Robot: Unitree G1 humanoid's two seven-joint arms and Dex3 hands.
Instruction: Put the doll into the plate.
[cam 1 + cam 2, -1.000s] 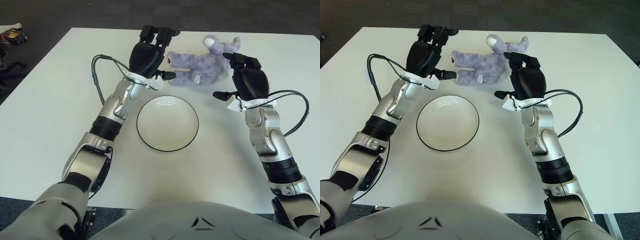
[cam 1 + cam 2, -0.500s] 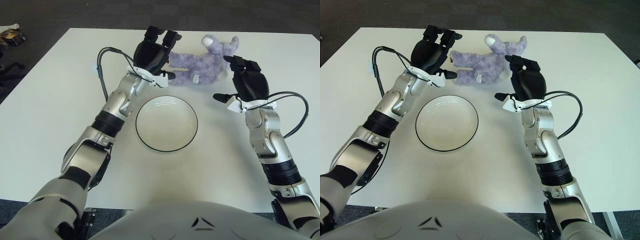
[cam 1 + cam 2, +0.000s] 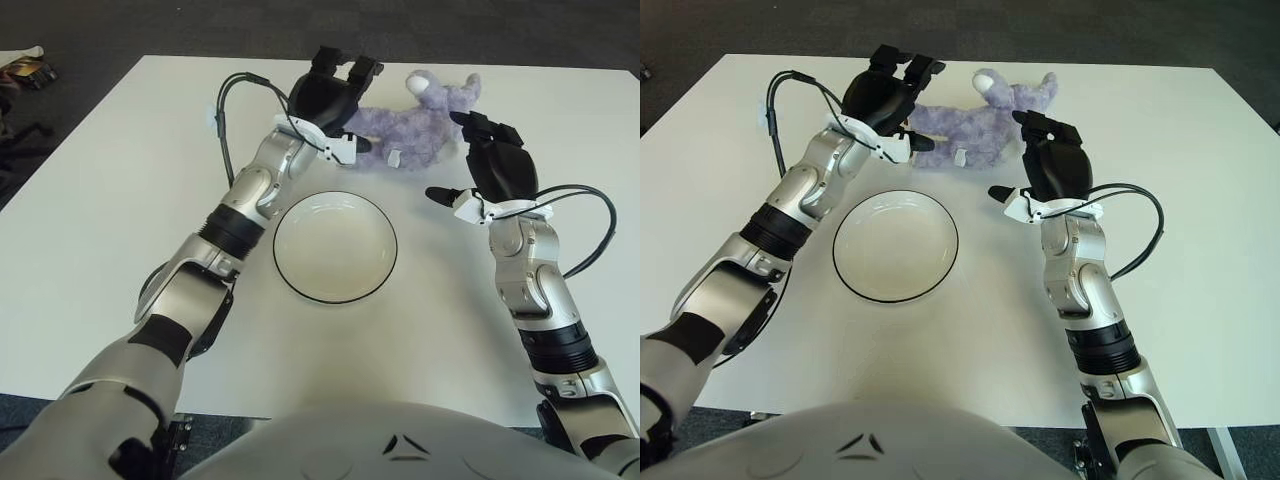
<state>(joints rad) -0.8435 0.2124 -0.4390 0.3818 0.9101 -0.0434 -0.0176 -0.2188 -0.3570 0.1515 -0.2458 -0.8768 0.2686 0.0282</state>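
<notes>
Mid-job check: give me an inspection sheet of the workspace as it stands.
Surface: white table, bare in front.
Doll: purple plush doll lies beyond the plate, not in it.
Plate: white plate, dark rim, empty.
Clutter: nothing seen on the table.
Left hand: over the doll's left end, fingers open.
Right hand: at the doll's right end, fingers open.
Cables: black cable loops at each wrist.
Surroundings: dark floor.

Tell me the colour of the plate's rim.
Black, around a white plate; clearest in the left eye view.
</notes>
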